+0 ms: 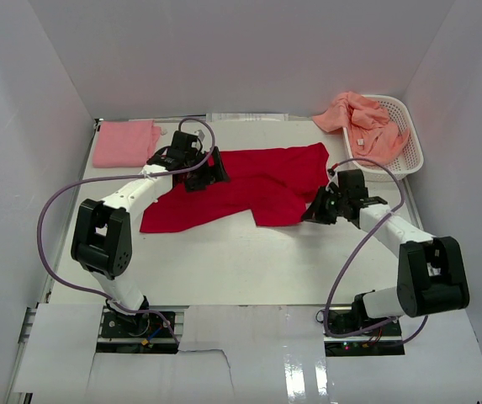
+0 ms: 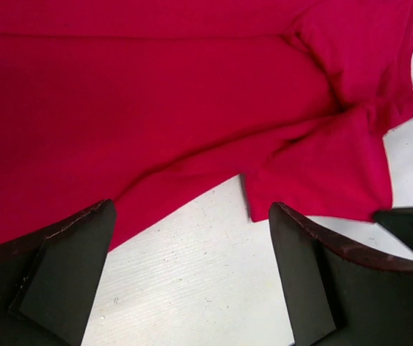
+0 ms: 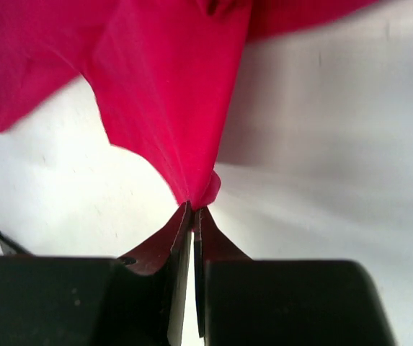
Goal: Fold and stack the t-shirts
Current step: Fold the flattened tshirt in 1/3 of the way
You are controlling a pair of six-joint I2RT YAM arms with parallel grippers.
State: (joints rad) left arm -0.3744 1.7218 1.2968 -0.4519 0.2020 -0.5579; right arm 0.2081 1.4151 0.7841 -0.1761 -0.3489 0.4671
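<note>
The right gripper point(image 3: 192, 210) has its 2 fingers pressed tight on a corner of the bright red cloth t-shirt point(image 1: 257, 181), tenting it up off the white table point(image 1: 224, 261). The left gripper point(image 2: 192, 209) is spread wide, gripping nothing, over the same shirt's edge. The shirt lies spread at mid-table. A folded light pink t-shirt point(image 1: 125, 143) sits far left, and salmon-orange t-shirts point(image 1: 360, 122) spill from the white latticed plastic basket point(image 1: 410, 150) far right.
</note>
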